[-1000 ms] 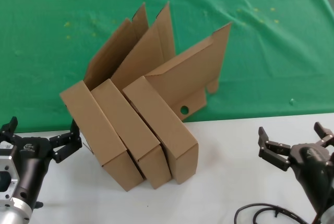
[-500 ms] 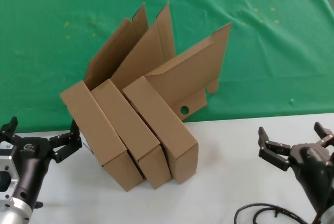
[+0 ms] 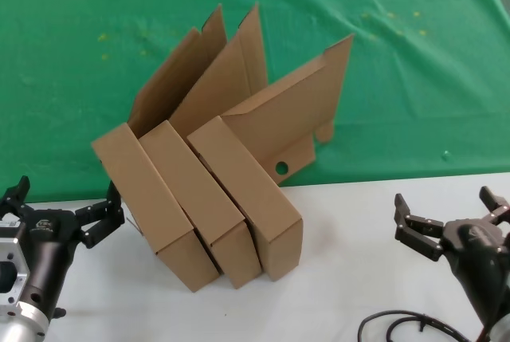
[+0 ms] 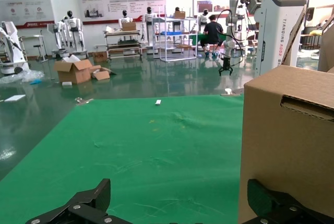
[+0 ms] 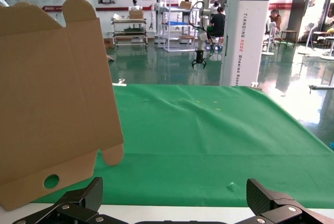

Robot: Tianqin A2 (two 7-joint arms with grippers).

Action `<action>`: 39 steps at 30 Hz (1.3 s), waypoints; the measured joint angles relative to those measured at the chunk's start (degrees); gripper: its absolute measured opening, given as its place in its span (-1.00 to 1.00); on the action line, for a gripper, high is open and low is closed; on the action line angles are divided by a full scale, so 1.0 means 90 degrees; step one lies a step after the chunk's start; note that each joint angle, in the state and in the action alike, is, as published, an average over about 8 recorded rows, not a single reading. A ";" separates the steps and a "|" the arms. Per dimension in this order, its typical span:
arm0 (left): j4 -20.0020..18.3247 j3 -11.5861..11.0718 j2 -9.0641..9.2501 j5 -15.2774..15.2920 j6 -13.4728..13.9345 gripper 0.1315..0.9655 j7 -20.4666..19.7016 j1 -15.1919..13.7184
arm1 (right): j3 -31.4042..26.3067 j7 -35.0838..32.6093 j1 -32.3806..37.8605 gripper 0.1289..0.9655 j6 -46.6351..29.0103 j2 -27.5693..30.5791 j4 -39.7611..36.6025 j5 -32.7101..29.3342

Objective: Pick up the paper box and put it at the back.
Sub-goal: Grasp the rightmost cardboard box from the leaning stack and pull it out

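Three brown cardboard boxes stand side by side with lids raised, straddling the edge between the white worktop [image 3: 351, 246] and the green cloth [image 3: 414, 87]. The nearest paper box [image 3: 143, 202] sits just right of the left end effector [image 3: 60, 210], whose fingers are spread and empty. The right end effector [image 3: 450, 218], also open, rests well apart.

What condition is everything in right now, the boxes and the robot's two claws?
Left paper box: lid raised, untouched.
Middle paper box: lid raised, untouched.
Right paper box: lid raised, round hole visible.
Left gripper: open, empty, beside the left box.
Right gripper: open, empty, apart from the boxes.
Green cloth: flat.
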 joint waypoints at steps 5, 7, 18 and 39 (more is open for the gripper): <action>0.0000 0.0000 0.0000 0.0000 0.0000 0.87 0.0000 0.0000 | 0.0000 0.0000 0.0000 1.00 0.0000 0.0000 0.0000 0.0000; 0.0000 0.0000 0.0000 0.0000 0.0000 0.82 0.0000 0.0000 | 0.0000 0.0000 0.0000 1.00 0.0000 0.0000 0.0000 0.0000; 0.0000 0.0000 0.0000 0.0000 0.0000 0.43 0.0000 0.0000 | 0.0000 0.0000 0.0000 1.00 0.0000 0.0000 0.0000 0.0000; 0.0000 0.0000 0.0000 0.0000 0.0000 -0.52 0.0000 0.0000 | 0.0000 0.0000 0.0000 1.00 0.0000 0.0000 0.0000 0.0000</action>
